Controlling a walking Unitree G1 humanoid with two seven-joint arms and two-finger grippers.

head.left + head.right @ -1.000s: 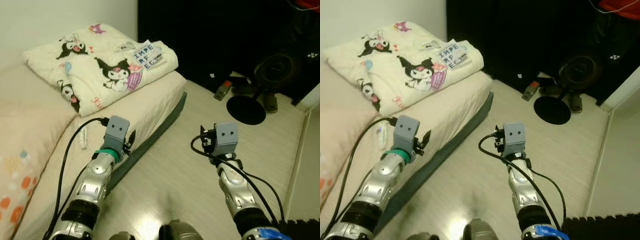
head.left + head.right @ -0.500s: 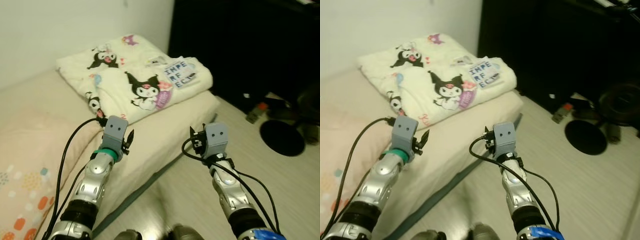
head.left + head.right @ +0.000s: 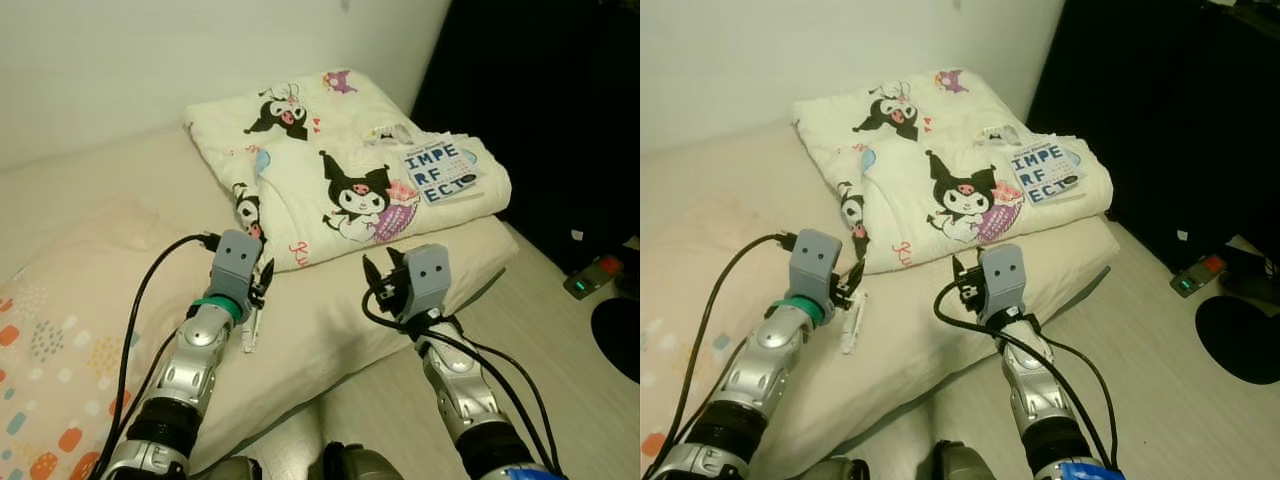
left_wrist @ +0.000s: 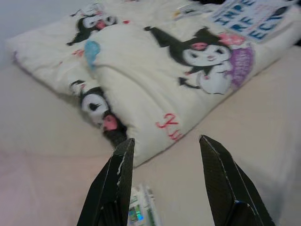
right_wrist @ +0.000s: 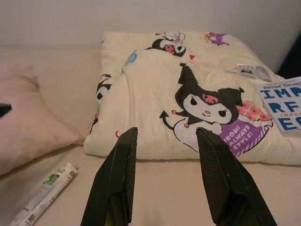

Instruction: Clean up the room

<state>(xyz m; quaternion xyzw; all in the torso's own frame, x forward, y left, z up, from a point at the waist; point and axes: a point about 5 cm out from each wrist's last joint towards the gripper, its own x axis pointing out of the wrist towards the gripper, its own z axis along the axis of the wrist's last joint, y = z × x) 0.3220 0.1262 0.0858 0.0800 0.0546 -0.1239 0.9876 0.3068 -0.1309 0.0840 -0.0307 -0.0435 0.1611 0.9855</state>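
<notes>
Left gripper [image 4: 164, 183]: fingers apart, above white tube [image 3: 852, 322] | Right gripper [image 5: 167, 176]: fingers apart, over bed [image 3: 330, 320] | Folded cartoon-print blanket [image 3: 340, 160]: book [image 3: 441, 172] on top

A book [image 3: 441, 172] lies on the folded blanket [image 3: 330, 170] on the bed [image 3: 90, 260].

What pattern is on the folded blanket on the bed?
Cream folded blanket with black cartoon characters; clearest in the right wrist view.

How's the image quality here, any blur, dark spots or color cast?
Both eye views: warm yellowish cast, fairly sharp; the right side falls into near-black shadow. Left wrist view: soft and slightly blurred, the folded blanket hazy. Right wrist view: sharper, with print on the book readable, and the small tube near the frame edge a little soft.
</notes>
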